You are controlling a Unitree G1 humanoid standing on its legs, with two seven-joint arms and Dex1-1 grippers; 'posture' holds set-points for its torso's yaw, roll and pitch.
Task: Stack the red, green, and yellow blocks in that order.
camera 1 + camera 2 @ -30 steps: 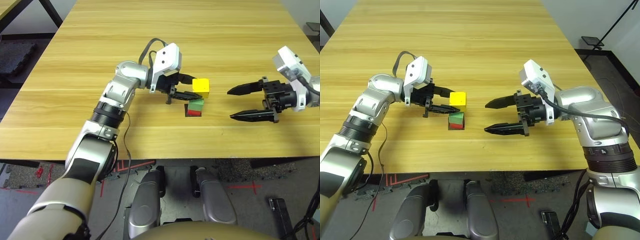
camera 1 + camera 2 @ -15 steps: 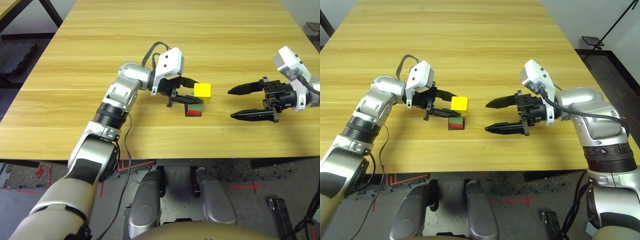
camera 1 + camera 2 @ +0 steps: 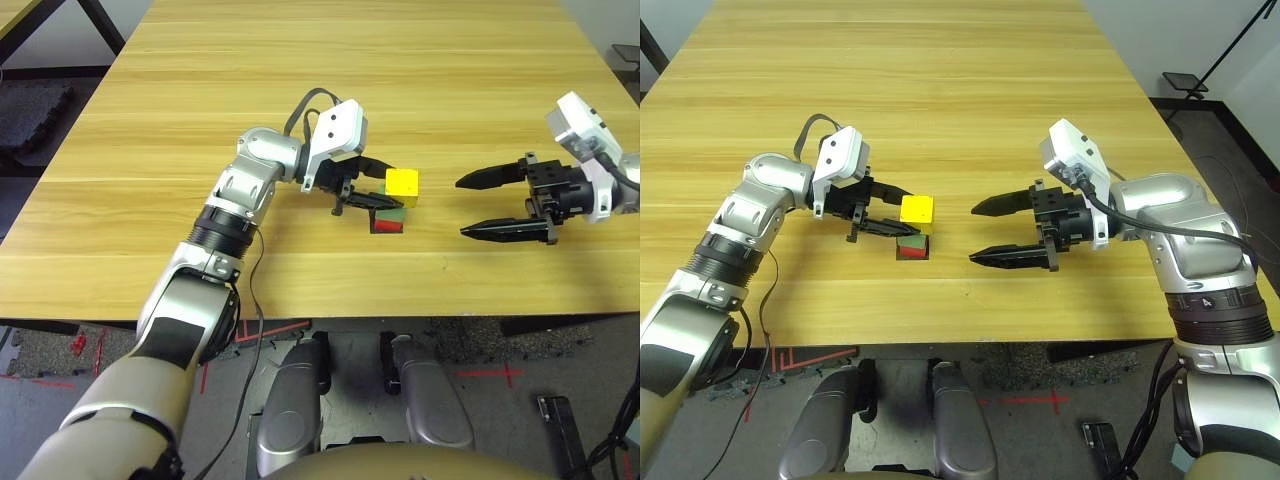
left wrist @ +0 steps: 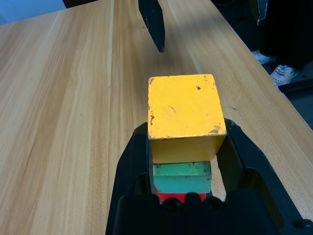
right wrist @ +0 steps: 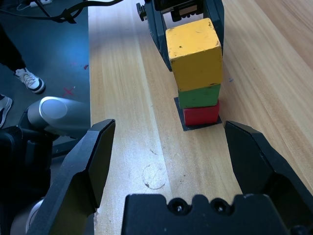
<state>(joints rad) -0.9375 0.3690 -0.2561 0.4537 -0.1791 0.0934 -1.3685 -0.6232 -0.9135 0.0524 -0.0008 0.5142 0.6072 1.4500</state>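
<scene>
Three cubes line up, centre of left eye view: yellow [image 3: 402, 187] gripped in left jaws [image 3: 397, 184] above green [image 4: 182, 177] above red [image 5: 201, 115]. Right jaws [image 3: 458, 209], centre-right, open. Risk: off-centre release topples yellow; over-pressing shifts green.

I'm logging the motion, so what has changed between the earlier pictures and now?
The left gripper and the yellow block it holds have shifted a little toward the robot, probably lower too, over the green block. Nothing was let go. Green, the red block and the open right gripper stayed put.
</scene>
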